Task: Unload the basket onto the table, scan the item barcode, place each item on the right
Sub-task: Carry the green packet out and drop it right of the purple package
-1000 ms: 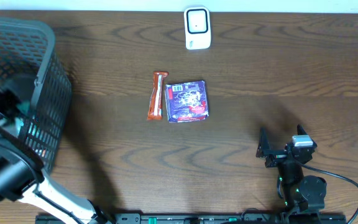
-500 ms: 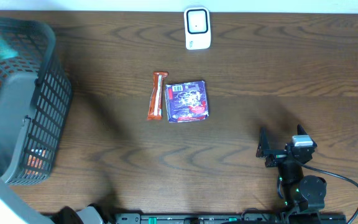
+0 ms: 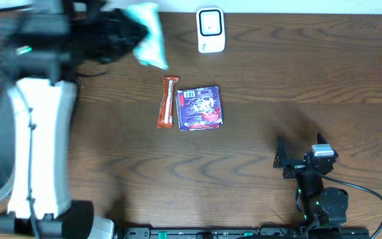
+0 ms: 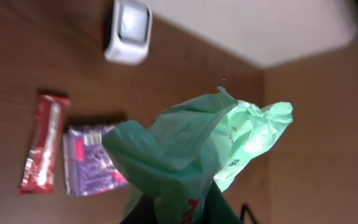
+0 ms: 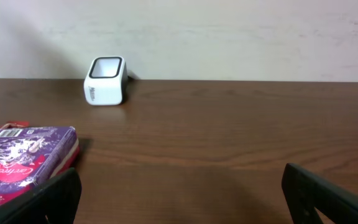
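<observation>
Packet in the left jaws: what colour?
Light green packet, some red print; clearest in the left wrist view.

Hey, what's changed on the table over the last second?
The left gripper, shut on the green bag, swung from the far left rightward toward the scanner. The red bar, the purple pack, the scanner and the open right gripper stayed put.

Left arm (image 3: 37,153): white link, black joints. Right arm (image 3: 318,192): black, looping cable (image 3: 375,191). Right end effector (image 5: 180,177): black fingers.
</observation>
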`<state>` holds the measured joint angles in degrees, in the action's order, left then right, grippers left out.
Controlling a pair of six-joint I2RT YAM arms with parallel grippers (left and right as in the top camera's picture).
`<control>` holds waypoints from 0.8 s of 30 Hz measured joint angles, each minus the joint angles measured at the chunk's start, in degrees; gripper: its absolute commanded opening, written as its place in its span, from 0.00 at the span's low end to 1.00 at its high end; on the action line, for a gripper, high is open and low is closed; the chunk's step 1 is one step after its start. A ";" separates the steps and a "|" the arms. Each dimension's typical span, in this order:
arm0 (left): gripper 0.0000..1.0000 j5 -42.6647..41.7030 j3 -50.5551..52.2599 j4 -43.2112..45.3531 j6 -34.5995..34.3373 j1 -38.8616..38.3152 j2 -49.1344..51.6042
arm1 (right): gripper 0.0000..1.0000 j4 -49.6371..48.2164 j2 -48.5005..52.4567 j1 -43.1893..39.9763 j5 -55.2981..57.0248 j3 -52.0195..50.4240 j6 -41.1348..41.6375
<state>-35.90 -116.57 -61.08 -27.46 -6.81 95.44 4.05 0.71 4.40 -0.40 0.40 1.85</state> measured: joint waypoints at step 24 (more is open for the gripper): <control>0.37 20.52 0.00 1.68 -3.96 -26.25 30.53 | 0.99 0.00 0.00 0.00 0.00 0.00 0.00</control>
<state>-15.38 -116.57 -59.40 -31.42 -33.06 125.97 4.05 0.71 4.40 -0.40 0.40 1.85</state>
